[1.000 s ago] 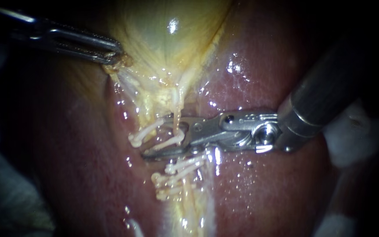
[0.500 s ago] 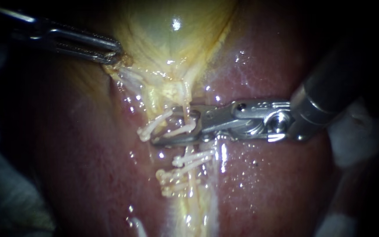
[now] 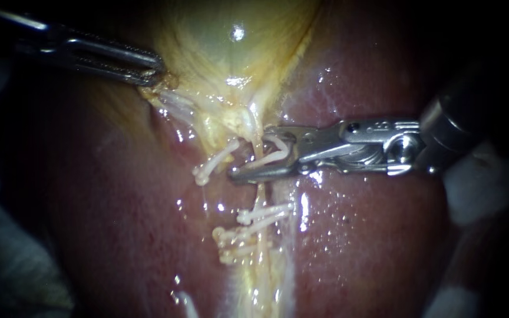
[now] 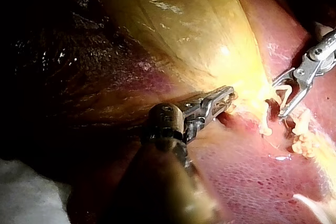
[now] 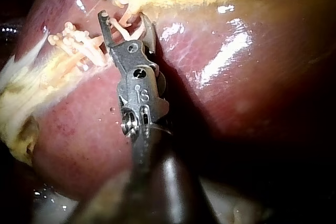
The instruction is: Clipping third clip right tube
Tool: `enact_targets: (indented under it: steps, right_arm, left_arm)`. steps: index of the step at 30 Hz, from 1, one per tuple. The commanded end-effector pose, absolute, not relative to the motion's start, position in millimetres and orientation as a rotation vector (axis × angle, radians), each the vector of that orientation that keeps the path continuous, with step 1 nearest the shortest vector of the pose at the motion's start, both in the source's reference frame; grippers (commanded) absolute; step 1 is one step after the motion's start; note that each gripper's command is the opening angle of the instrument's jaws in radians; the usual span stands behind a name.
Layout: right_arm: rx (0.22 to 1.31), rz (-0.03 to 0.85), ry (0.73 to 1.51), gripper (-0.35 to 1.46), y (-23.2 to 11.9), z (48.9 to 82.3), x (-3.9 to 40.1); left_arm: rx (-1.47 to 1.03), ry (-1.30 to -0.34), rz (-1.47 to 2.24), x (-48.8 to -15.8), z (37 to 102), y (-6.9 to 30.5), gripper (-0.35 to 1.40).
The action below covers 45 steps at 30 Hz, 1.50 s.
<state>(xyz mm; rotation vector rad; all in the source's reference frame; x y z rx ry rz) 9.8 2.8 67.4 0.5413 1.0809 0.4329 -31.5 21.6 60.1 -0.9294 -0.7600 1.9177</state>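
Note:
My right instrument [image 3: 257,154] comes in from the right. Its jaws stand apart, straddling the thin pale right tube [image 3: 258,141] just below the gallbladder [image 3: 231,47], and a white clip [image 3: 273,152] is held between them. Another white clip [image 3: 212,165] sits on the strand to the left, and two more clips [image 3: 260,215] lie lower on the tube. My left instrument [image 3: 155,74] is shut on the gallbladder's yellowish edge at the upper left. In the right wrist view the jaws [image 5: 126,23] reach among the clips [image 5: 73,40]. In the left wrist view the left jaws [image 4: 226,98] hold the tissue taut.
Glistening red liver [image 3: 354,235] surrounds the tube on both sides. White gauze [image 3: 475,188] lies at the right edge beneath the right instrument's shaft, with more gauze [image 4: 26,198] beside the left instrument's shaft. The yellow fatty strand [image 3: 260,277] runs down below the clips.
My right instrument has drawn back to the right and up toward the gallbladder, carrying the clip along the tube; the tube and nearby clips shifted with it. The left instrument has held still.

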Motion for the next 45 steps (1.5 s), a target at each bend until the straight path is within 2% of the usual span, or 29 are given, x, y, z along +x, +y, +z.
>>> enact_targets:
  steps: [1, 10, 20, 23, 25, 30, 45]
  right_arm:
    - [0.542, 0.431, 1.080, 0.44, 2.8, 67.4, 9.7]
    - [0.546, 0.433, 1.080, 0.45, 2.4, 67.0, 9.1]
    - [0.622, 0.458, 1.081, 0.45, 2.1, 66.8, 8.6]
    - [0.671, 0.515, 1.071, 0.45, 2.0, 66.8, 8.4]
    - [0.748, 0.574, 1.053, 0.45, 2.0, 66.8, 8.2]
    - [0.886, 0.633, 1.020, 0.45, 1.9, 66.9, 8.1]
    - [1.012, 0.773, 1.052, 0.45, 1.8, 68.1, 9.0]
  left_arm:
    - [-0.929, -0.760, 1.918, -31.5, 60.1, 21.6, -0.35]
    - [-0.929, -0.760, 1.918, -31.4, 60.1, 21.6, -0.35]
    - [-0.929, -0.761, 1.918, -31.4, 60.0, 21.6, -0.35]
    - [-0.929, -0.761, 1.918, -31.4, 60.0, 21.6, -0.35]
    - [-0.929, -0.761, 1.918, -31.4, 60.0, 21.6, -0.35]
    - [-0.929, -0.761, 1.918, -31.4, 60.0, 21.6, -0.35]
    - [-0.929, -0.761, 1.918, -31.4, 60.0, 21.6, -0.35]
